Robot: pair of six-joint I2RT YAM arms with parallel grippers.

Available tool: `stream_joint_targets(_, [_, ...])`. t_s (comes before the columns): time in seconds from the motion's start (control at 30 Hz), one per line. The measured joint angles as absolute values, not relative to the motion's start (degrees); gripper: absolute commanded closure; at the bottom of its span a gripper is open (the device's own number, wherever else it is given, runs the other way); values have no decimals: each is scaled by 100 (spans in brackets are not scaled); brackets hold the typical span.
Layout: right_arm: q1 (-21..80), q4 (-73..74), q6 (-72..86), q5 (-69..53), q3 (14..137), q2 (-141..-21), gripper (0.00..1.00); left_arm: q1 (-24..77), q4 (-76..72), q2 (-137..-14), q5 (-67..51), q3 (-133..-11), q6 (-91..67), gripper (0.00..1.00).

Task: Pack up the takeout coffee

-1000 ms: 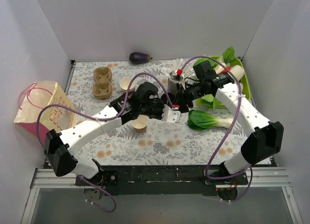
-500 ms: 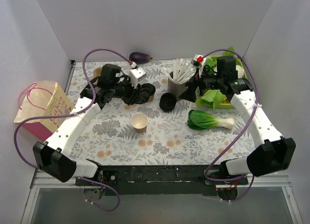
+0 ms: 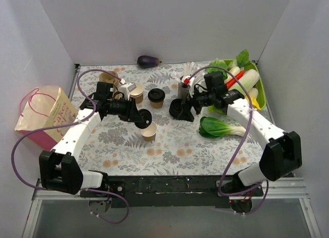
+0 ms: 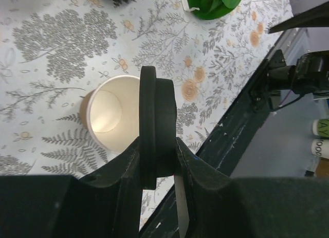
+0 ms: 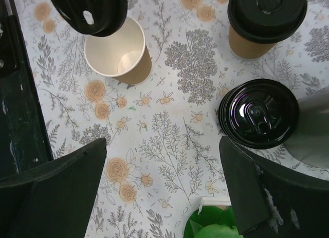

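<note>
Robot lab test booth: white panel walls (image 3: 164, 27), floral-cloth table (image 3: 169, 151), aluminium frame (image 3: 39, 191).

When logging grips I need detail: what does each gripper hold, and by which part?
The left gripper pinches a black lid by its rim, edge-on. The right gripper is open, holding nothing.

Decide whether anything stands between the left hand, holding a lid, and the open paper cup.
Nothing visible does: the left hand grips the black lid edge-on right at the open cup, with no object between them.
</note>
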State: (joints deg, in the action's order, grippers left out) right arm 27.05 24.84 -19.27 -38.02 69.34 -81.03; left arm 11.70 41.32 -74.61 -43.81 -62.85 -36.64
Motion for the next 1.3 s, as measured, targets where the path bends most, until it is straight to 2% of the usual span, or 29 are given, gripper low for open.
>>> stream_joint_targets(0.47, [3122, 2574, -1601, -3597, 7269, -9124, 2, 917, 3791, -8075, -4871, -6036, -4106, 85])
stream_joint_targets(0.63, [3441, 2379, -1072, -3811, 7269, -9456, 2, 858, 3765, -8272, -4888, -6036, -4141, 84])
stream_joint_targets(0.97, [3448, 1909, -178, -4132, 7494, -10204, 2, 858, 3747, -8294, -4748, -5959, -4139, 80])
stream_joint_targets(1.07, [3448, 1837, -30, -4165, 7579, -10313, 2, 858, 3745, -8294, -4707, -5846, -4139, 78])
stream_joint_targets(1.3, [3494, 1693, 134, -4263, 7651, -10425, 2, 858, 3730, -8294, -4639, -5734, -4143, 63])
